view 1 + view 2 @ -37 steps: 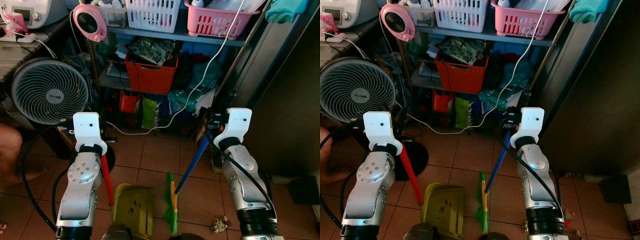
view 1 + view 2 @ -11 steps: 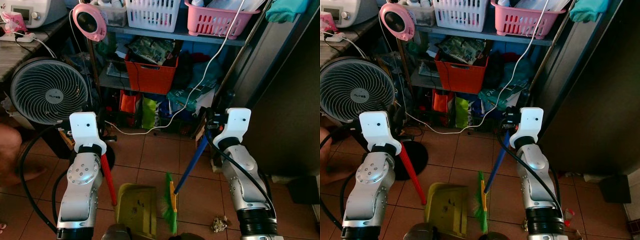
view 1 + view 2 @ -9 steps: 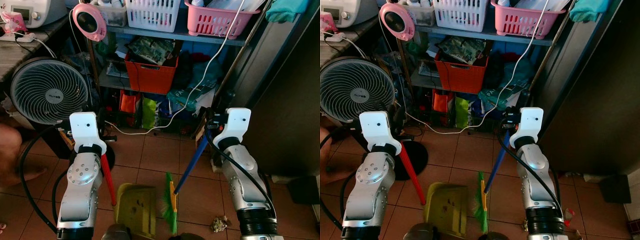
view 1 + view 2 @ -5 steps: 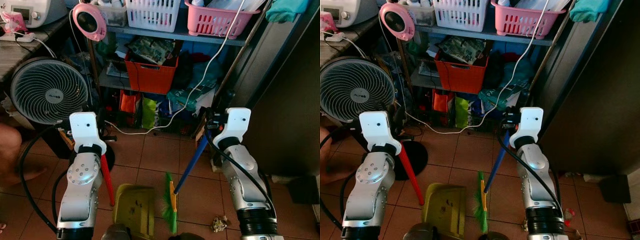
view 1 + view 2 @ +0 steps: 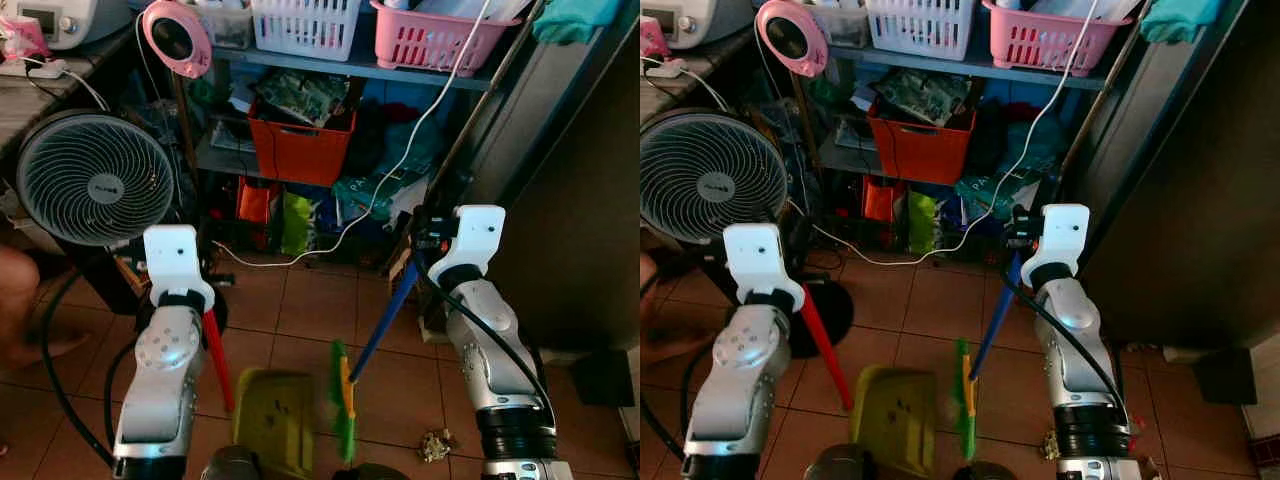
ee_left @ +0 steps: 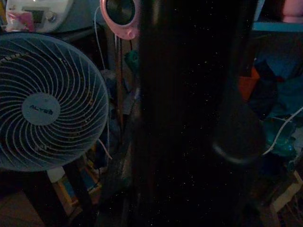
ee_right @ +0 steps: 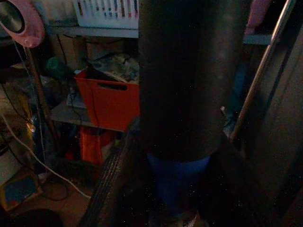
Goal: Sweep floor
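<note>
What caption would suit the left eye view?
Left gripper holds a red-handled dustpan; right gripper holds a blue-handled broom beside it.

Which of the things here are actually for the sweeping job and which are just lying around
For the sweeping:
green-bristled broom on a blue handle
yellow-green plastic dustpan with a red handle
crumpled litter on the floor tiles

Just lying about:
round white standing fan
orange plastic crate
pink plastic basket
white basket

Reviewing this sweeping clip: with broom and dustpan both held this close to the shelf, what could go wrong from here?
The white cable trails across the tiles just ahead of the broom; a forward stroke may snag it. The crumpled debris lies by the right arm's base, on the far side of the broom from the dustpan, so it could be missed. The left gripper holds the dustpan's red handle close to the fan, whose stand might get knocked.
</note>
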Motion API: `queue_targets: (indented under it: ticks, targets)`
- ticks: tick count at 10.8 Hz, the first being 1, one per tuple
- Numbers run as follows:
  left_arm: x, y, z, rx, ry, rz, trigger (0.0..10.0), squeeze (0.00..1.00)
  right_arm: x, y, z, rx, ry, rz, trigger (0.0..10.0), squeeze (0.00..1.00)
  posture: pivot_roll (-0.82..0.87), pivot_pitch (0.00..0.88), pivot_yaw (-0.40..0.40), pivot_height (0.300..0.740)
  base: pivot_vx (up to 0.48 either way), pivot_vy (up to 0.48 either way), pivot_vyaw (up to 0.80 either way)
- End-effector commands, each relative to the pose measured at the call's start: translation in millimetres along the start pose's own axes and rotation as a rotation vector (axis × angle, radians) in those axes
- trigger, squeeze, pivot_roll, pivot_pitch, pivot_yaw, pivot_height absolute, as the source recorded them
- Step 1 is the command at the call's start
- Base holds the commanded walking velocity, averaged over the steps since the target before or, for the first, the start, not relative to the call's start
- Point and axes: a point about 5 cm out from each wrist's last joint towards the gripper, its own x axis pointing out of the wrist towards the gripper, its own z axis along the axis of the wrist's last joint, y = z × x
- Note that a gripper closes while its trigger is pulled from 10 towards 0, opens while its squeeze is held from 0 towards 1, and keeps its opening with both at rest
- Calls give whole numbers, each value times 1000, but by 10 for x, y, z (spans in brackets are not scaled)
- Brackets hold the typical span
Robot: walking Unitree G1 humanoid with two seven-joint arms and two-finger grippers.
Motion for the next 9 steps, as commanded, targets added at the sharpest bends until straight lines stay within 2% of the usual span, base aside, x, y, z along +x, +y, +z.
queue_targets:
  ticks: [1, 4, 7, 9]
  targets:
    - [24, 4, 111, 0, -49, -3, 10000, 0, 10, -49, 75, 6, -27, -29, 10000, 0, 43, 35, -46, 740, 0, 0, 0]
    - [47, -61, 61, -19, -29, -30, 10000, 0, 22, 5, 52, 18, -30, -29, 10000, 0, 38, 28, -11, 740, 0, 0, -800]
    - [49, -139, 82, -39, -32, -65, 10000, 0, -6, -86, 42, 4, -22, -42, 10000, 0, 38, 39, -25, 740, 0, 0, -800]
    - [35, -141, 79, -45, -33, -62, 10000, 0, -10, -63, 42, 8, -19, -38, 10000, 0, 38, 36, -36, 740, 0, 0, -800]
